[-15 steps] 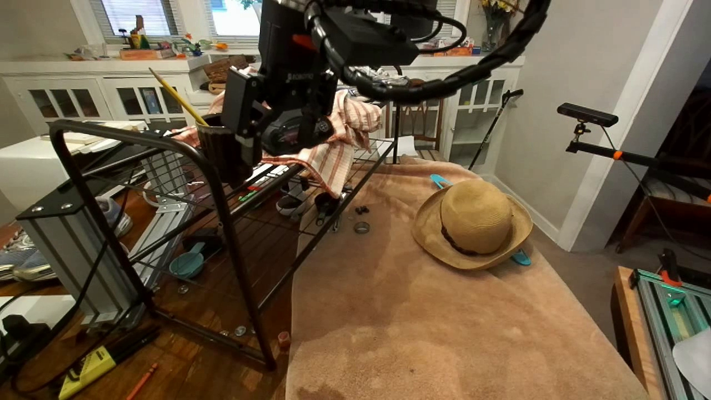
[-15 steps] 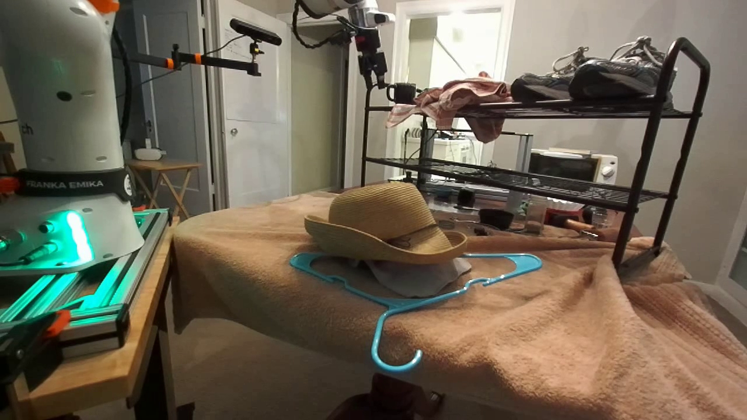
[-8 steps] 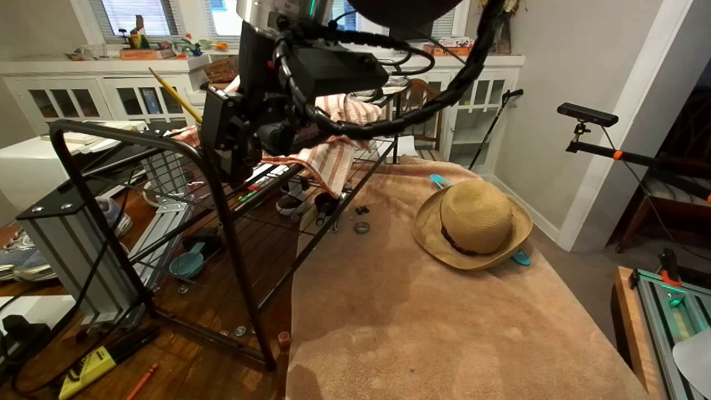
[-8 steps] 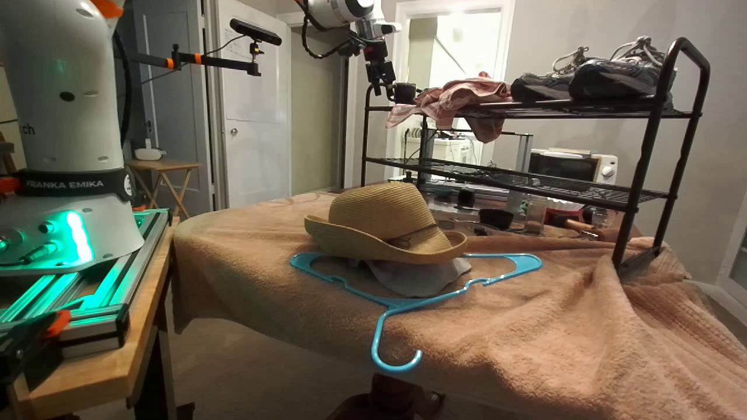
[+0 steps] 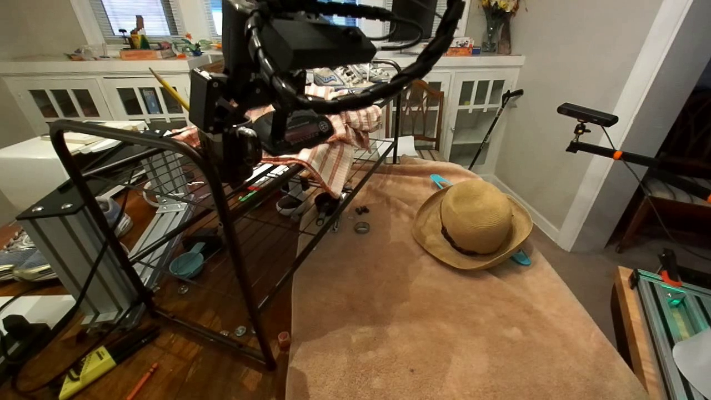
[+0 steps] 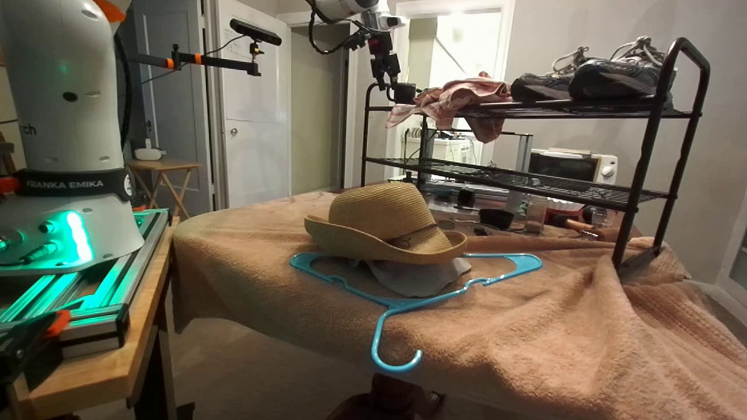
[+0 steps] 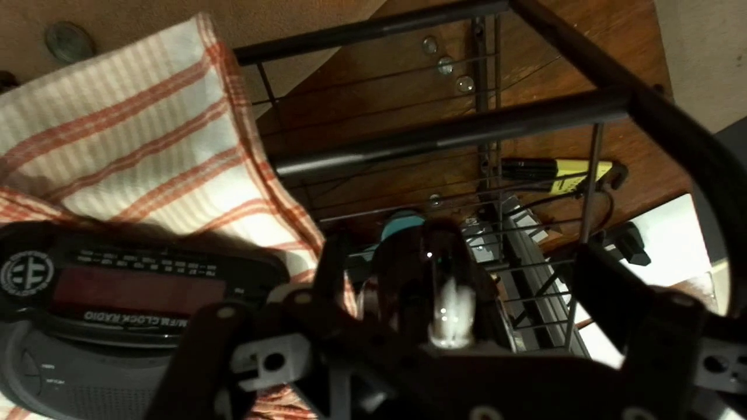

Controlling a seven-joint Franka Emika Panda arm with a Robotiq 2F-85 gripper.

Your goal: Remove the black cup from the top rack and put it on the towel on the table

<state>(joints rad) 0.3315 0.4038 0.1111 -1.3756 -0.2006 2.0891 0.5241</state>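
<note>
The glossy black cup [image 6: 405,93] stands on the top rack [image 6: 589,106] at its end. Its handle [image 7: 452,291] points toward me in the wrist view. My gripper [image 7: 465,273] is open, with one finger [image 7: 330,265] on each side of the handle and cup; gaps show on both sides. In an exterior view the gripper [image 6: 387,85] is right at the cup's handle side. In an exterior view the arm hides most of the cup, and a yellow pencil [image 5: 169,90] sticks up from it. The tan towel [image 5: 433,333] covers the table below.
A striped cloth [image 7: 134,134] and a black clock radio [image 7: 134,291] lie beside the cup on the rack. Shoes [image 6: 613,79] stand at the rack's far end. A straw hat [image 5: 477,222] and a blue hanger [image 6: 402,303] lie on the towel. The rack's end bar [image 5: 216,189] rises near the cup.
My gripper has moved to the cup, leftward in an exterior view and rightward in an exterior view, and now straddles the handle. The cup stays in place.
</note>
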